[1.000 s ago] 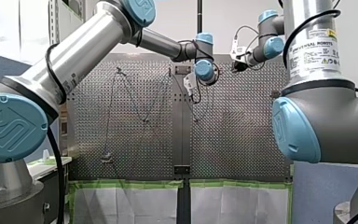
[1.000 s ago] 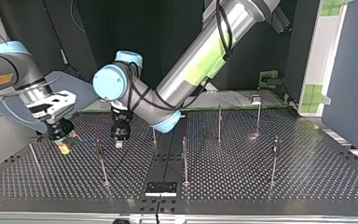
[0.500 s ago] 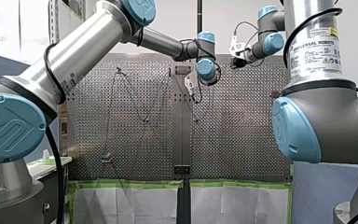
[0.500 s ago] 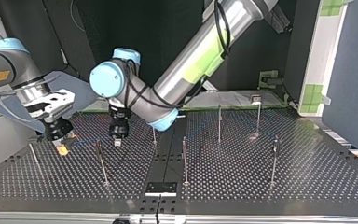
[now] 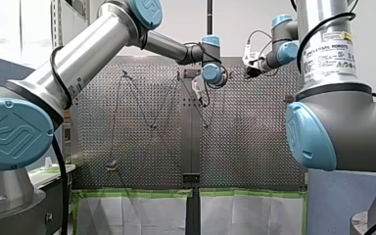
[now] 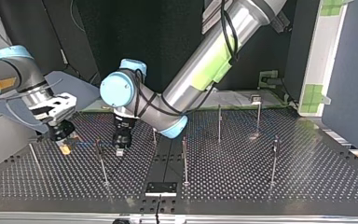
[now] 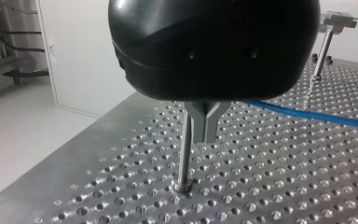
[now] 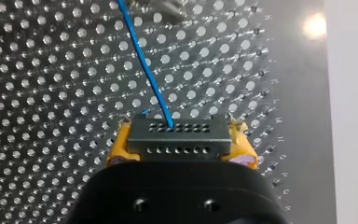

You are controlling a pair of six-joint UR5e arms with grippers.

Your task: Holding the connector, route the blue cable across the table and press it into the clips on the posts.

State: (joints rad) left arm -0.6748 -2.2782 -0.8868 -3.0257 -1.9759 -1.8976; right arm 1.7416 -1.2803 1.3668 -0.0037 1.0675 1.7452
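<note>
Perforated table; right gripper clamps connector, blue cable ahead; left gripper seemingly closed

We count 2 arms, our left arm and our right arm | 2 grippers, left gripper and right gripper | 7 upright posts in the top view | 1 blue cable | 1 connector | 1 perforated table

Perforated table carries upright posts and a black plate.
</note>
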